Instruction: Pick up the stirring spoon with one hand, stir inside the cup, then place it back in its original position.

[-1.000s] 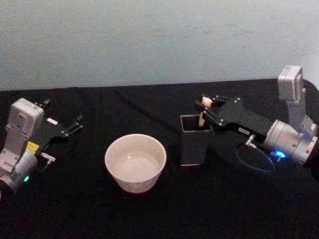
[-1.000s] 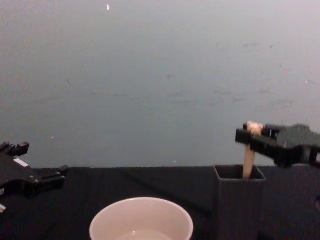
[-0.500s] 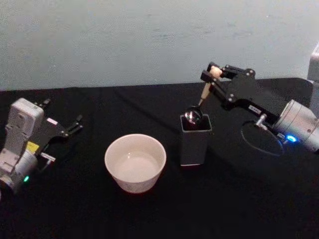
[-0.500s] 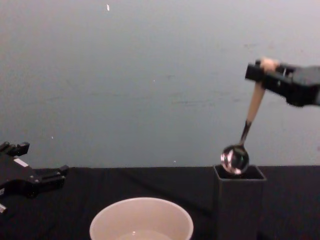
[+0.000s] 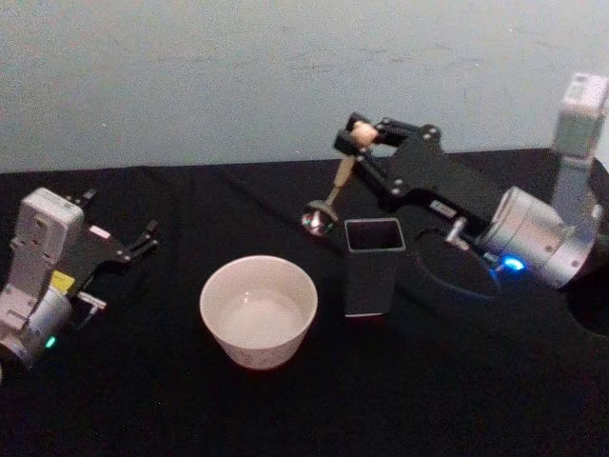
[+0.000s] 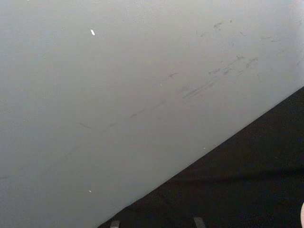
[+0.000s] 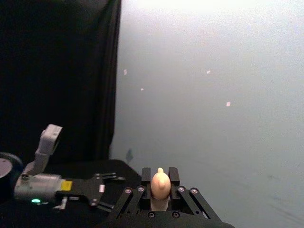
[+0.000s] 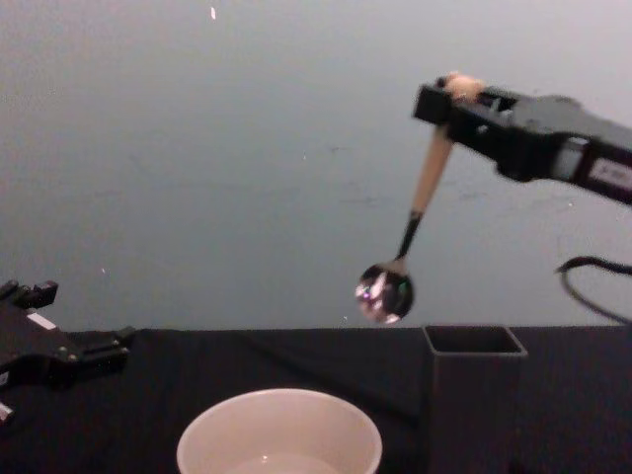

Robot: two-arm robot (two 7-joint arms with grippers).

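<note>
My right gripper is clamped on the slim stirring spoon with the pale peach handle and tiny bear head. The wrist view has the bear head poking up between the two black fingers, so the pinch sits at the very top of the handle. The spoon hangs tilted, its dark metal stem and shiny little bowl in the air above the black cloth table. It is clear of the tall dark grey square holder, on the side toward the wide cream-white round cup, and higher than both rims. It is not yet over the cup. I'd judge the spoon light and stiff, but a hold this high leaves a long lever below the fingers, and the smooth handle could pivot or slip if the bowl knocks the cup wall. A grip lower down the peach handle would steady it more. From here I would carry it across slowly and lower it into the middle of the cup, stirring gently — the cup looks light enough to slide on the cloth. My left gripper is parked above the table at the left, fingers spread and holding nothing.
</note>
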